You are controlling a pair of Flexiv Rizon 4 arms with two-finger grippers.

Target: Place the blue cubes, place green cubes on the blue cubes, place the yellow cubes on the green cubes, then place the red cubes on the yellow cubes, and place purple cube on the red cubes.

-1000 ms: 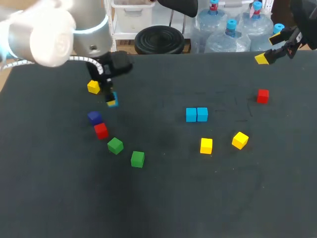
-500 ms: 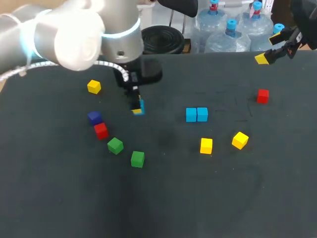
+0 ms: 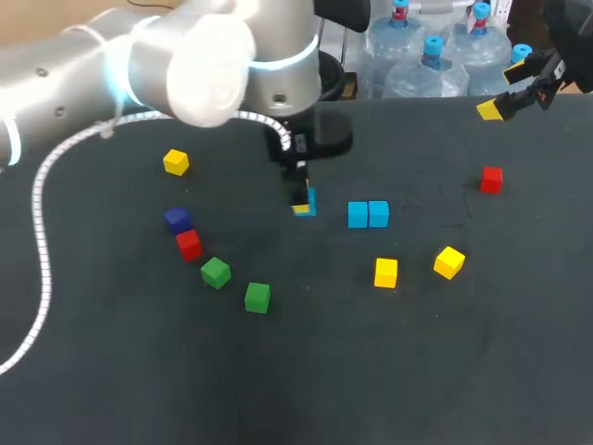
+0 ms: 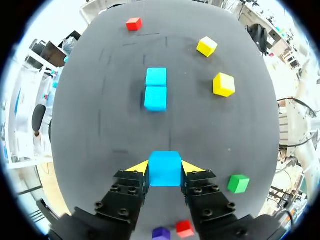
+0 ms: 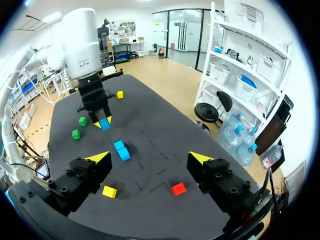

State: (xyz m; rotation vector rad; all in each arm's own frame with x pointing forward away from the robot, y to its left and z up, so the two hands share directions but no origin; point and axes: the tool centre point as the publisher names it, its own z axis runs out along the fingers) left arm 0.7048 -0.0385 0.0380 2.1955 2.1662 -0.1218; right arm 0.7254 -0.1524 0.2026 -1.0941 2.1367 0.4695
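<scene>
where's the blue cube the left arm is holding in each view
Head view: blue cube just left of the blue pair.
Left wrist view: blue cube between the jaws, blue pair ahead.
Right wrist view: blue cube in the left gripper, beyond the blue pair.
Shared landmark: the blue pair.

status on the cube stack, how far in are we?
Done: two blue cubes sit side by side on the table. In hand: the left gripper is shut on a third blue cube, just short of that pair. Left: green cubes, yellow cubes, red cubes and the purple cube all lie loose, with nothing stacked. The right gripper is open and empty.
</scene>
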